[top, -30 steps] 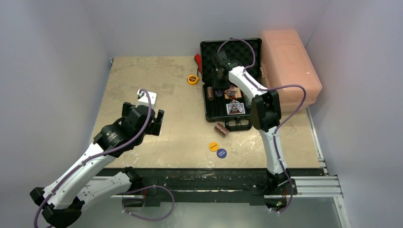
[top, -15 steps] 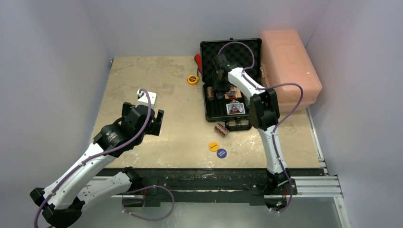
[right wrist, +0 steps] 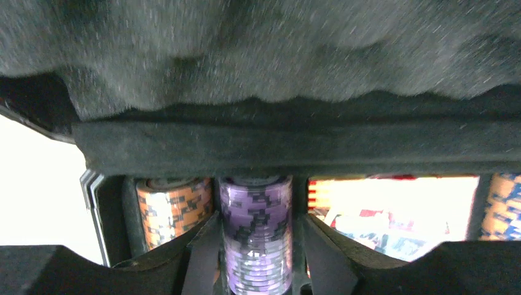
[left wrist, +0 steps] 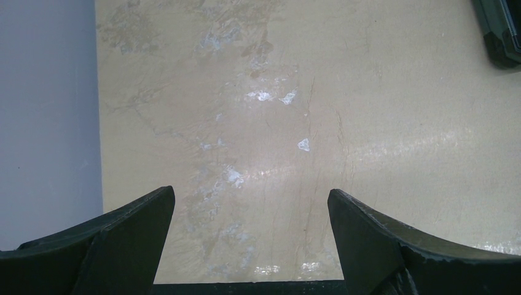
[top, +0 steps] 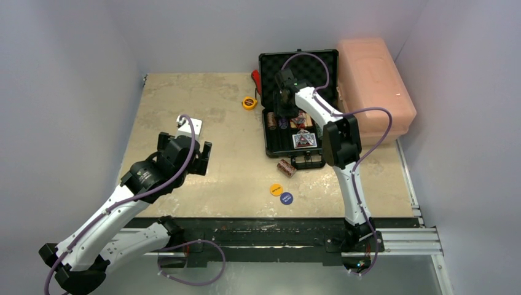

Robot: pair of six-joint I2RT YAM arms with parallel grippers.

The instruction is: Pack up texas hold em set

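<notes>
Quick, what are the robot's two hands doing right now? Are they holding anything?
Left gripper: open, holding nothing.
Right gripper: jaws either side of the purple chip stack; gripping or not cannot be told.

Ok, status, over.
Left end effector open, empty. Right end effector straddles purple chip stack in black briefcase, grip unclear. Outside: brown chip stack, yellow button, blue button.

Wide bare table [top: 184,98] lies around the left gripper [left wrist: 250,200]. At the right, the upright lid [top: 310,67] and the pink box [top: 375,80] close the far side; the purple stack [right wrist: 257,227] sits tight beside the orange stack [right wrist: 175,206].
</notes>
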